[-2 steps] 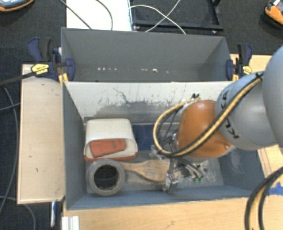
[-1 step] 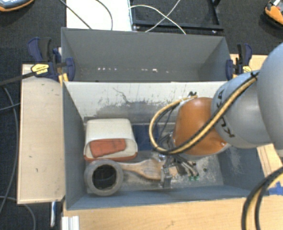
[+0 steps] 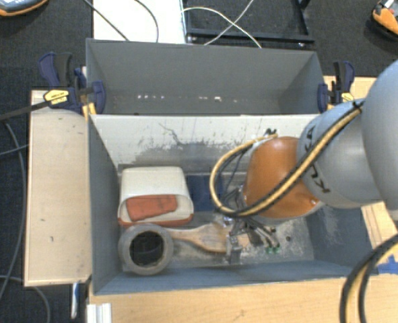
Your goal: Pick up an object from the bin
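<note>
Possibly the gripper (image 3: 234,243), its opening impossible to tell, low at the tan wooden piece (image 3: 197,237), may shove it against the tape roll (image 3: 145,249).

box (image 3: 153,179): 1; red block (image 3: 150,207): 1; roll (image 3: 145,249): 1; wooden handle (image 3: 197,237): 1

- The gripper (image 3: 234,246) sits low in the grey bin (image 3: 104,200), toward 5 o'clock of its floor, at the end of a tan wooden piece (image 3: 197,237).
- At the gripper's 9 o'clock lies a grey ring-shaped roll (image 3: 145,249).
- At its 10 o'clock, a white tub (image 3: 151,180) carries a reddish block (image 3: 150,207).
</note>
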You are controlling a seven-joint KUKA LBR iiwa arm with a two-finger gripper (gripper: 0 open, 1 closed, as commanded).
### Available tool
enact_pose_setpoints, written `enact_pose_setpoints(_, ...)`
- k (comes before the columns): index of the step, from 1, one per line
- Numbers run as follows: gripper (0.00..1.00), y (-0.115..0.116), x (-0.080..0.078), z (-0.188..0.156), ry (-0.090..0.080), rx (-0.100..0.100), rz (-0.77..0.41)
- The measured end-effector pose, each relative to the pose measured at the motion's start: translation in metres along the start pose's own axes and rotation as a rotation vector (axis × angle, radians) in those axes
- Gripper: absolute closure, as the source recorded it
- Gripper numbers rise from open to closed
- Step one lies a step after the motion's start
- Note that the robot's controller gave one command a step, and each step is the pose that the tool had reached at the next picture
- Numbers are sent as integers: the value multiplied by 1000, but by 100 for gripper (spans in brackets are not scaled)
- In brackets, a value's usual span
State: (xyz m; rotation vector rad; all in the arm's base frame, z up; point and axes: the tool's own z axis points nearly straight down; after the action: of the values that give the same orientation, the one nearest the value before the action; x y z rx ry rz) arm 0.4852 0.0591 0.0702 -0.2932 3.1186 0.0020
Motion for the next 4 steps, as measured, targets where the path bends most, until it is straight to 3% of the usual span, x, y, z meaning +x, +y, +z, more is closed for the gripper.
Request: enact_pose_setpoints(4,100,-1,-1,-34,-4,1,-1)
